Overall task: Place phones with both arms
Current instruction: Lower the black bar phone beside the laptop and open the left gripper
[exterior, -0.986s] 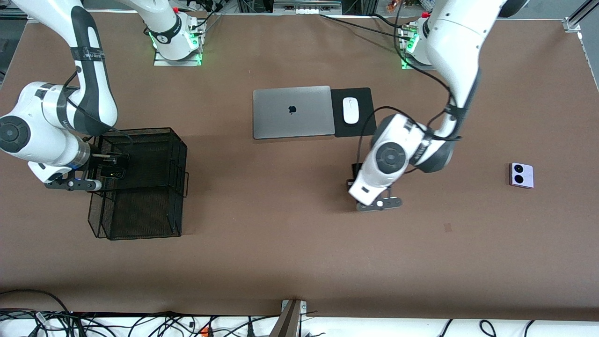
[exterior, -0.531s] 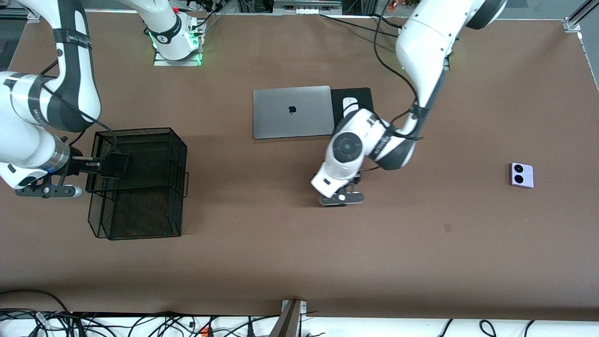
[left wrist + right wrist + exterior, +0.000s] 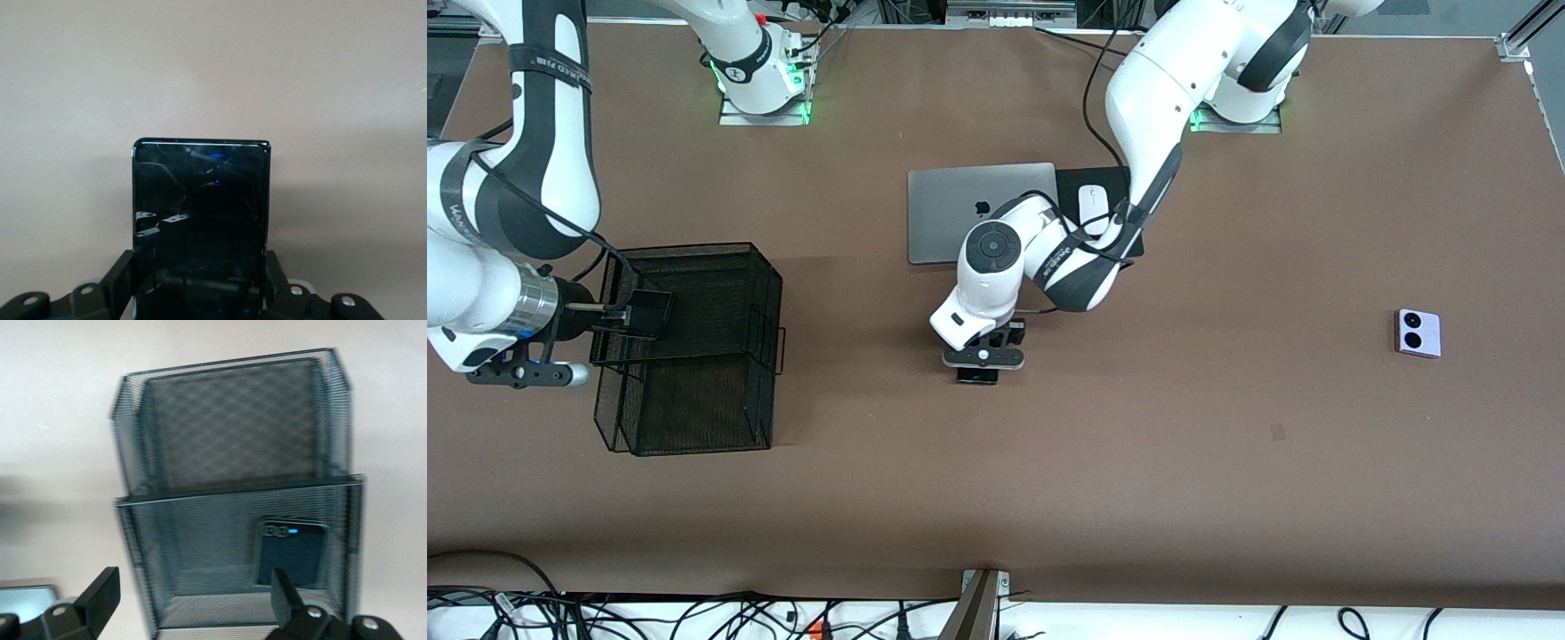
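A: Since before, the left end effector [image 3: 980, 366] has travelled from near the mouse [image 3: 1092, 210] toward the tray [image 3: 694, 342], clenched on the slab phone [image 3: 200, 220].

B: And the right end effector [image 3: 609, 322]?

A: Released and drawn back; a black phone [image 3: 292, 550] lies in the tray. The tray is toward the right arm's end, and the slab points straight out of the fingers [image 3: 120, 277].

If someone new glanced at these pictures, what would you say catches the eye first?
Probably the left gripper in mid-table, carrying a black slab phone between its fingers above the bare brown surface. Next, the black mesh tray at the right arm's end, a phone lying inside, with the open right gripper at its rim.
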